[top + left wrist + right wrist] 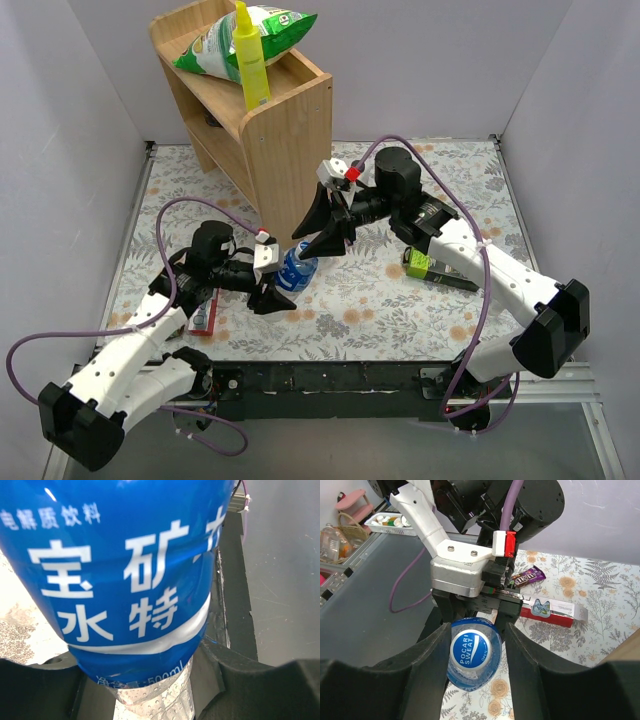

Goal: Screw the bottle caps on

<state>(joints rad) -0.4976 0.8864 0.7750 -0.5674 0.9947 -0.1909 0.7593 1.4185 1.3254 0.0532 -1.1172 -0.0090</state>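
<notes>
A clear bottle with a blue label is held off the table between the two arms. My left gripper is shut on its body, and the label fills the left wrist view between the dark fingers. A blue cap printed POCARI SWEAT sits on the bottle's neck. My right gripper is open with its fingers on either side of the cap; a gap shows on the right side. The plain bottle and the second cap are out of view.
A wooden shelf unit stands at the back left with a green snack bag and a yellow bottle on top. A green-black box lies right of centre. A red-white box and a candy pack lie near the left arm.
</notes>
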